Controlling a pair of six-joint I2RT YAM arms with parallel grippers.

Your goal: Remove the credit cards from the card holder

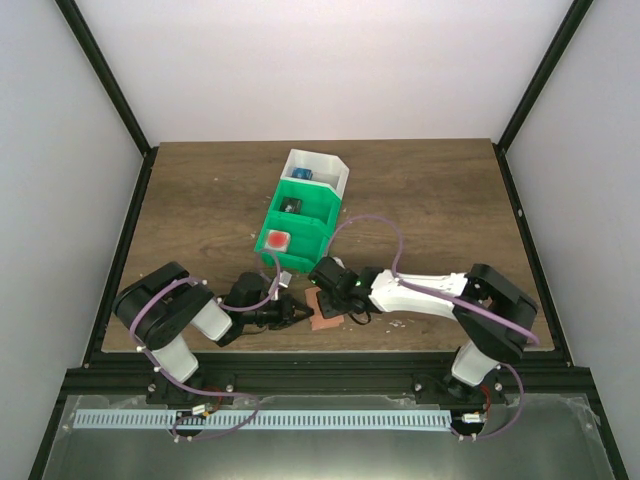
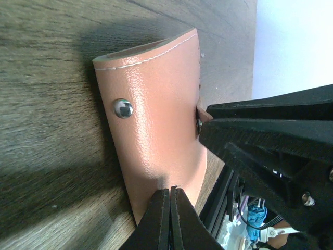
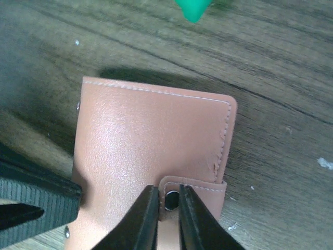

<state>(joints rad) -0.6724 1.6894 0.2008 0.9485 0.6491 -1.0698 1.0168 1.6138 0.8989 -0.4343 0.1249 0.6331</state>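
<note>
The salmon-brown card holder (image 1: 324, 308) lies folded shut on the wood table, near the front edge between the arms. It fills the left wrist view (image 2: 156, 114) and the right wrist view (image 3: 151, 140). No credit cards show; they are hidden. My left gripper (image 1: 300, 316) is shut with no gap, and its tip (image 2: 170, 190) touches the holder's near edge. My right gripper (image 3: 167, 198) is closed narrowly on the holder's snap tab (image 3: 203, 195), one finger on each side of the metal snap. It also shows in the left wrist view (image 2: 208, 122).
A green-and-white three-compartment bin (image 1: 325, 232) stands just behind the holder, with a red block (image 1: 277, 240), a black block (image 1: 291, 207) and a blue block (image 1: 303, 173) inside. Its green corner (image 3: 193, 8) shows in the right wrist view. The black frame rail runs along the table's front.
</note>
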